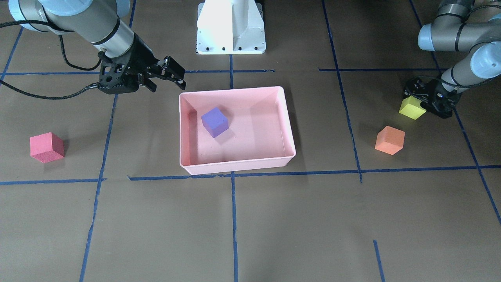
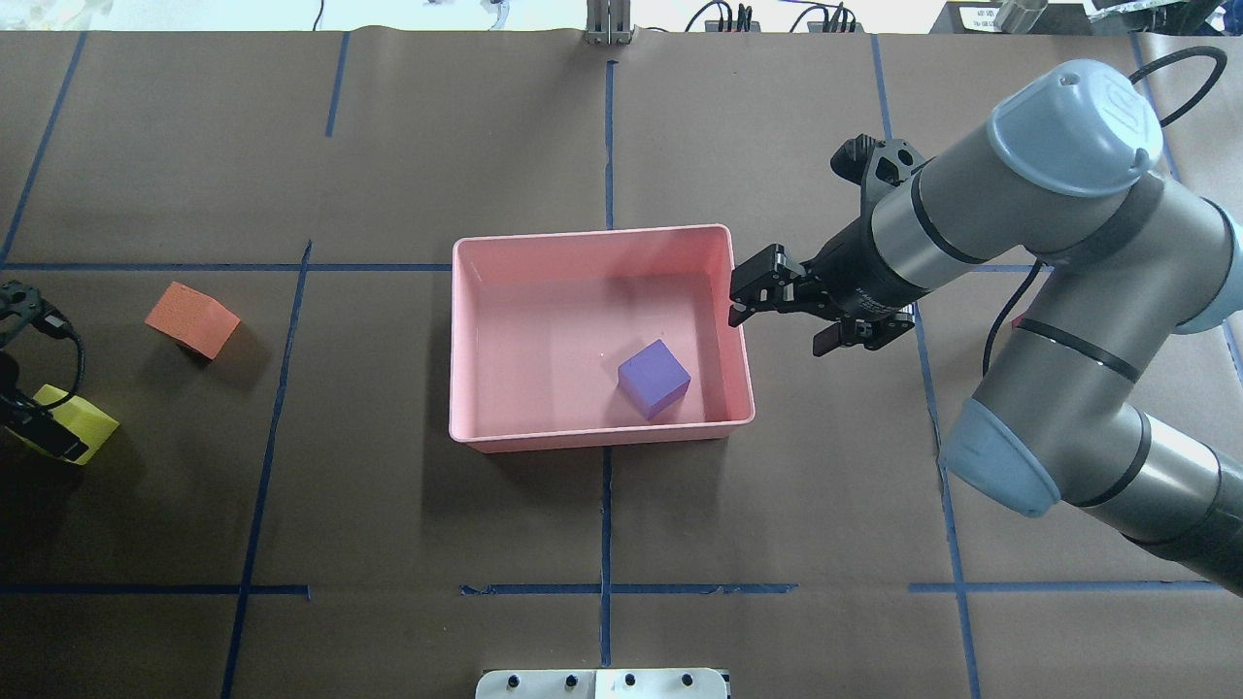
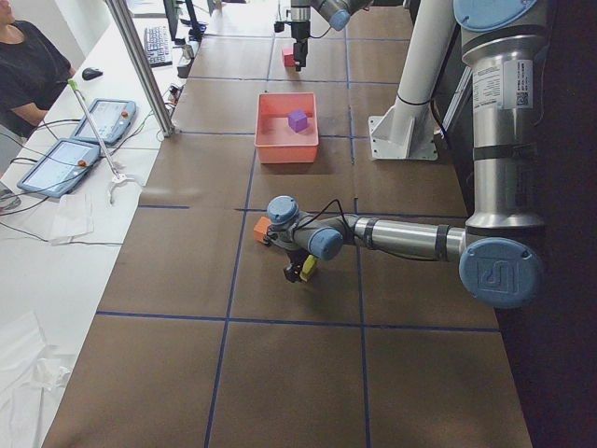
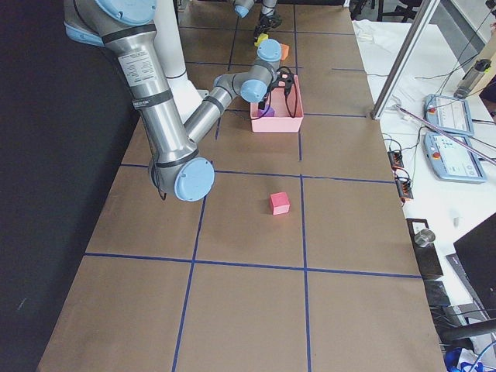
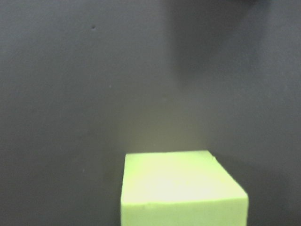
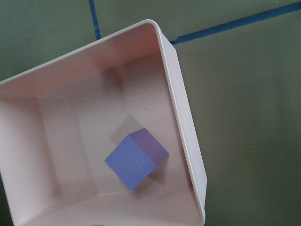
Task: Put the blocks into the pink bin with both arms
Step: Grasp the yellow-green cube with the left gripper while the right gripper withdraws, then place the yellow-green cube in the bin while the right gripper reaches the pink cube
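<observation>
The pink bin (image 1: pixel 235 167) stands mid-table with the purple block (image 1: pixel 214 122) lying inside it; both also show in the right wrist view, the bin (image 6: pixel 188 141) and the block (image 6: pixel 136 159). My right gripper (image 1: pixel 167 84) hovers open and empty just outside the bin's corner (image 2: pixel 777 325). My left gripper (image 1: pixel 419 102) is low over the table, starting to close on the yellow-green block (image 1: pixel 411 108), which fills the bottom of the left wrist view (image 5: pixel 181 188). The orange block (image 1: pixel 390 140) lies loose close beside it. The red-pink block (image 1: pixel 46 147) lies alone on my right side.
The white pedestal base (image 1: pixel 231 27) stands behind the bin. Blue tape lines cross the brown table. An operator (image 3: pixel 28 65) sits at a side desk with tablets beyond the table's far edge.
</observation>
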